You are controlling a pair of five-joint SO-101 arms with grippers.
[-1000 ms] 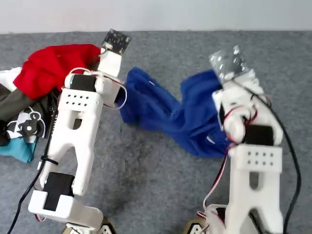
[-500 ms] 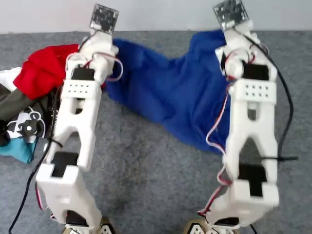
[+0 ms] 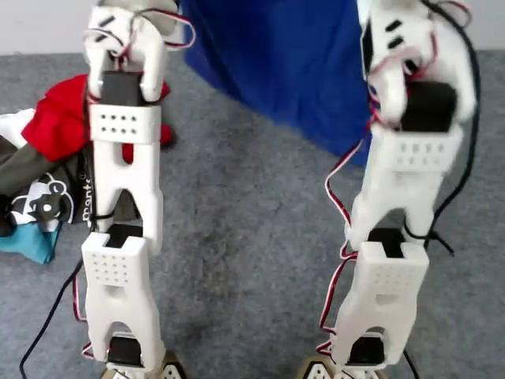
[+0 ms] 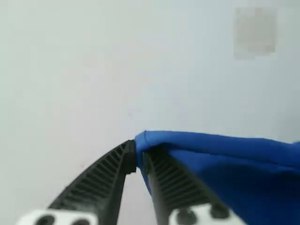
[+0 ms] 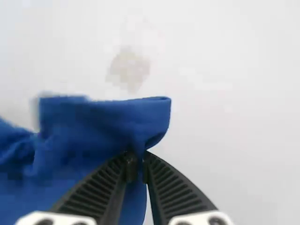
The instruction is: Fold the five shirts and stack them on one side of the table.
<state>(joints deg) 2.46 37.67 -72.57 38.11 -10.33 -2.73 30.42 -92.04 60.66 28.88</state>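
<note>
No legible words or numbers, small white lettering beside a cartoon print on the black shirt, left edge of the desk, too small to read

A grey felt-like cover spreads from near to far, left to right — at its far edge rises a plain white wall bearing a faint pale patch
</note>
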